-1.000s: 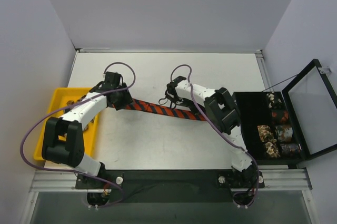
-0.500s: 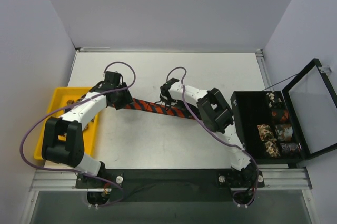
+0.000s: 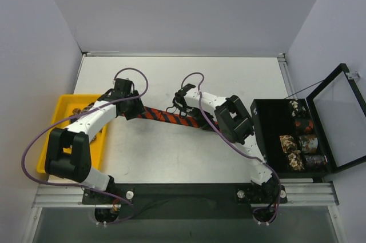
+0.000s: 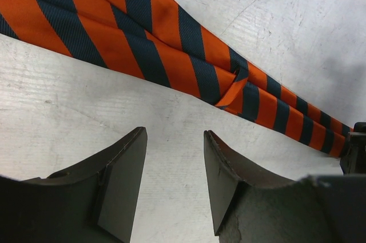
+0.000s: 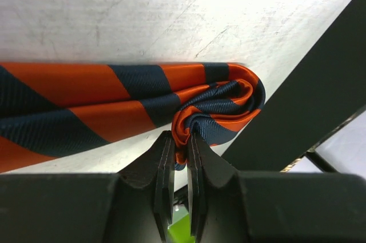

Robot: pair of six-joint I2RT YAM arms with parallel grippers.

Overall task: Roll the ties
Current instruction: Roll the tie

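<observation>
Tie (image 3: 163, 116) lies stretched across table (image 3: 171, 157) between the arms; right claw (image 5: 179, 147) pinches its curled end, probably to start the roll, while left claw (image 4: 174, 140) hovers half open beside the other end, empty.

There's a yellow bin (image 3: 48, 140) off to the left of the left hand (image 3: 136, 111), and a black case (image 3: 265, 130) with its lid (image 3: 337, 120) flipped open well right of the right hand (image 3: 178, 106). Scuffed white worktop (image 3: 171, 157) underneath.
</observation>
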